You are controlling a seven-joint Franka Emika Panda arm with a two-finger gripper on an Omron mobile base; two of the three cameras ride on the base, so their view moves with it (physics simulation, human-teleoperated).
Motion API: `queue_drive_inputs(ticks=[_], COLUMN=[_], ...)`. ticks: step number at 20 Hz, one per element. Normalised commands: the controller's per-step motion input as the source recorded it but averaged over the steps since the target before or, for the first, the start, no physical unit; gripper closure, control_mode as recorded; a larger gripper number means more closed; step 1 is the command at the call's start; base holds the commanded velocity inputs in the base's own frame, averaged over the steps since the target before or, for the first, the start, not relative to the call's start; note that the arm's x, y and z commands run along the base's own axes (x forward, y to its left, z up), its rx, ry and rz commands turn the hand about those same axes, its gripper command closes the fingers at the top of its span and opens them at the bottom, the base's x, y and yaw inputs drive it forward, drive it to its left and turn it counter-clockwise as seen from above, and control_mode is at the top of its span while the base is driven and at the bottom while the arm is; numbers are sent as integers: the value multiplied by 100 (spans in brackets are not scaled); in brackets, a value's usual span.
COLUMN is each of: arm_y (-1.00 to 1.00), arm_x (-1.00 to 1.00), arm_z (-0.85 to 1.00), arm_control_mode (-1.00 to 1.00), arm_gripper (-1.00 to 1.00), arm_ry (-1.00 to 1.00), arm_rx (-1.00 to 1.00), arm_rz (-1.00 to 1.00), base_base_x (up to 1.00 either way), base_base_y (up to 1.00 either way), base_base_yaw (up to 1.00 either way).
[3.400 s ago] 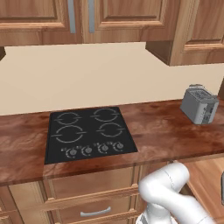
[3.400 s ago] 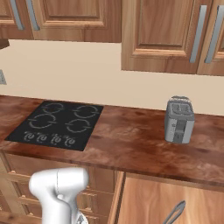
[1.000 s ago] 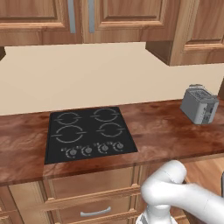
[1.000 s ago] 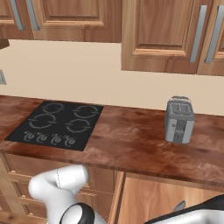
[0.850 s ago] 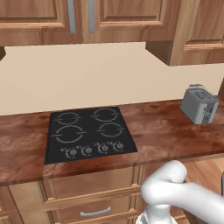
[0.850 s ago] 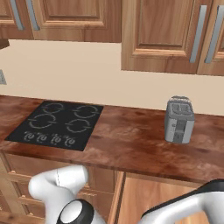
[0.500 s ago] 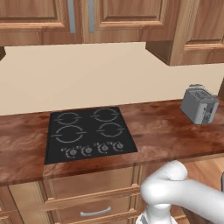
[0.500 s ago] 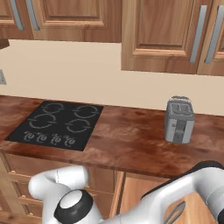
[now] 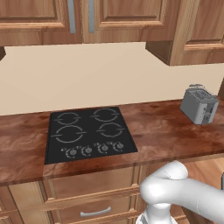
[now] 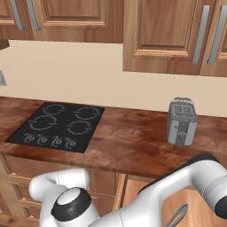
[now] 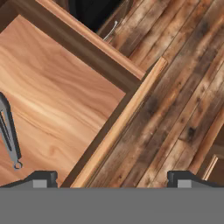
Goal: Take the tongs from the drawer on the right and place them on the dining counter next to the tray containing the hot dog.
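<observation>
The drawer (image 11: 57, 83) stands pulled open below my hand, its light wooden floor bare across the middle. The slim grey tongs (image 11: 9, 131) lie inside it at the far left edge of the hand view. My gripper (image 11: 112, 178) hangs open above the drawer's front rim (image 11: 119, 126), with one fingertip over the drawer floor and the other over the room floor, well to the right of the tongs. From the right base view the tongs (image 10: 177, 216) show as a thin grey loop in the drawer (image 10: 195, 206) under my outstretched arm. The dining counter and the tray with the hot dog are out of view.
A wood counter (image 9: 162, 127) carries a black stovetop (image 9: 87, 133) and a grey toaster (image 9: 199, 105); upper cabinets (image 10: 164, 31) hang above. A shut drawer with a silver handle (image 9: 95, 213) sits under the stovetop. Dark plank flooring (image 11: 175, 100) lies beyond the open drawer.
In the right base view my arm has swung out to the right, reaching across the lower frame over the open drawer. The counter, stovetop and toaster have not moved.
</observation>
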Motion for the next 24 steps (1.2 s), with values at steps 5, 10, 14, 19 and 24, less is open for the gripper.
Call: queue_drive_inputs(ticks=[5, 10, 14, 19, 24], arm_y=[37, 19, 5, 9, 45], arm_x=[14, 8, -13, -12, 2], arm_z=[8, 0, 26, 88, 9], arm_control_mode=[-100, -100, -100, -100, -100], arm_gripper=[-100, -100, -100, -100, -100], arm_ry=[-5, -4, 2, -5, 6], arm_rx=[0, 0, 0, 0, 0], arm_rz=[42, 32, -1, -1, 0], base_base_x=[0, 0, 0, 0, 0], base_base_y=[0, 0, 0, 0, 0], base_base_yaw=[0, 0, 0, 0, 0])
